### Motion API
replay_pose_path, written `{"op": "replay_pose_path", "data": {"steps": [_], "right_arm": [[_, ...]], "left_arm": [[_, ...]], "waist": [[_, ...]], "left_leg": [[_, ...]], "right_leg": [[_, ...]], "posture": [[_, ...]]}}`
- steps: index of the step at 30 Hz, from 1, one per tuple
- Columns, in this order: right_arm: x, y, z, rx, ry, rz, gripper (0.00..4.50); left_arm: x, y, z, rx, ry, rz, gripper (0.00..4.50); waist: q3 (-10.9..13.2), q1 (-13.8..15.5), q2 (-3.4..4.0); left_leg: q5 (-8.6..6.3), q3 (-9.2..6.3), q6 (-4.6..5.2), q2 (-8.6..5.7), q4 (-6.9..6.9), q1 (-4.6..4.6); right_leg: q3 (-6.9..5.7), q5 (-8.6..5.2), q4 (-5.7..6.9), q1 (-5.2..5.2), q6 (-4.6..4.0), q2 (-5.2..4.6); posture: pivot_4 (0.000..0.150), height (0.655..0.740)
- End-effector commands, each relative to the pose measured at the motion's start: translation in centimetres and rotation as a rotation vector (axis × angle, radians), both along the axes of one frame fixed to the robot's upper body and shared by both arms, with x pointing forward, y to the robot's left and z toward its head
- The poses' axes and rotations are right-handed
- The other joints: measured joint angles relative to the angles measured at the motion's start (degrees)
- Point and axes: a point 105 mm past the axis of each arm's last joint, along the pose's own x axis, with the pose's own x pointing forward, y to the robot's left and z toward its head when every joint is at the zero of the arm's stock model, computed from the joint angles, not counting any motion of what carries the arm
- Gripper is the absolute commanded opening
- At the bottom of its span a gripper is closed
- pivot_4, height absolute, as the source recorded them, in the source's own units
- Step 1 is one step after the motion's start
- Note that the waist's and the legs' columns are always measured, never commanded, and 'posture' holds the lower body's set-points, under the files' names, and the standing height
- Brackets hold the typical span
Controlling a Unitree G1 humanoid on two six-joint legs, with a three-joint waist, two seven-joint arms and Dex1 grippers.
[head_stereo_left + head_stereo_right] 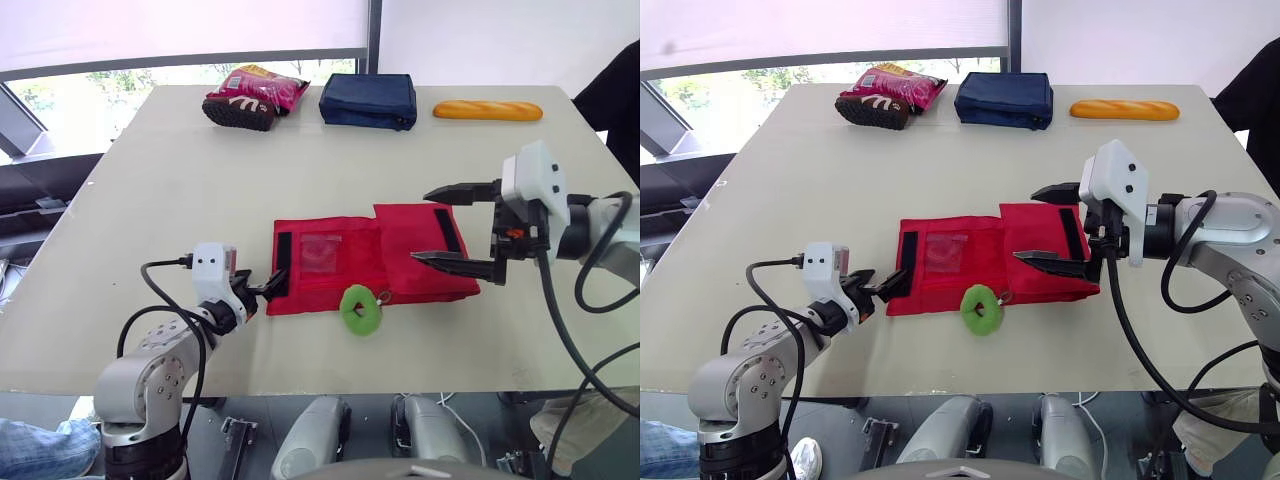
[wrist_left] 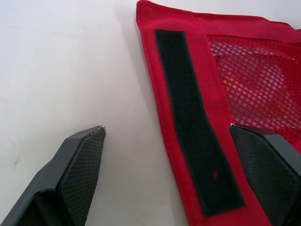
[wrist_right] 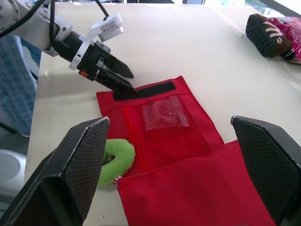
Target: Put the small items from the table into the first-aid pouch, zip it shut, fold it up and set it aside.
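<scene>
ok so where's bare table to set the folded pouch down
Widest bare patch: the table strip between the red pouch and the back row of pink snack bag, navy bag and bread loaf. The left side past the left gripper is bare too. Crowded: around the pouch, with the green ring and right gripper close.

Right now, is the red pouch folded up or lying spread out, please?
Spread out. The red pouch lies flat on the table, its mesh pocket and both black strips facing up.

pale table [image 1: 150, 200] | window [image 1: 150, 70] behind | white wall [image 1: 500, 40]
</scene>
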Motion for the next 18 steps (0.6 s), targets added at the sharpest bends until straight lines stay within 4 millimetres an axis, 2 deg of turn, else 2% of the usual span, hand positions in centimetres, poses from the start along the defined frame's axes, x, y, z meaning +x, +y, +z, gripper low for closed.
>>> {"op": "replay_pose_path", "data": {"steps": [1,5,8,11,13,18], "right_arm": [[-0.3,0.1,0.8,-0.001,-0.062,0.001,4.42],[-0.4,0.2,0.8,0.004,-0.066,0.003,4.50],[-0.5,0.3,0.8,0.006,-0.070,0.003,4.50],[-0.5,0.3,0.8,0.009,-0.074,0.000,4.50],[-0.5,0.4,0.9,0.014,-0.076,-0.002,4.50],[-0.6,0.4,0.8,0.019,-0.067,-0.009,4.50]], "left_arm": [[-0.6,-2.3,-1.5,-0.067,0.082,-0.107,4.50],[-0.5,-3.2,-1.3,-0.098,0.084,-0.164,3.66],[-0.8,-4.2,-1.2,-0.160,0.108,-0.224,2.19],[-0.7,-3.9,-1.2,-0.199,0.130,-0.216,0.73],[-0.4,-3.3,-1.2,-0.220,0.136,-0.182,0.07],[0.4,-1.3,0.3,-0.236,0.074,-0.154,0.07]], "waist": [[-0.03,0.08,0.04],[-0.03,0.29,0.05],[-0.03,0.31,0.05],[-0.03,0.31,0.04],[-0.03,0.31,0.04],[-0.02,0.15,0.02]], "left_leg": [[0.00,0.00,0.00,0.00,0.00,0.00],[0.00,-0.01,0.00,-0.01,0.02,0.02],[0.00,-0.02,0.00,-0.01,0.02,0.02],[0.00,-0.02,0.00,-0.02,0.02,0.02],[0.00,-0.02,0.00,-0.02,0.02,0.02],[0.00,-0.03,0.00,-0.01,0.02,0.02]], "right_leg": [[0.00,0.00,0.00,0.01,0.00,0.00],[-0.02,0.00,0.00,0.04,0.00,-0.01],[-0.02,0.00,0.00,0.04,0.00,-0.01],[-0.02,0.00,0.00,0.04,0.00,-0.02],[-0.02,0.00,-0.01,0.04,0.00,-0.02],[-0.03,0.00,-0.01,0.04,0.00,-0.02]], "posture": [[0.150,0.7395],[0.150,0.7395],[0.150,0.7395],[0.150,0.7395],[0.150,0.7395],[0.150,0.7395]]}}
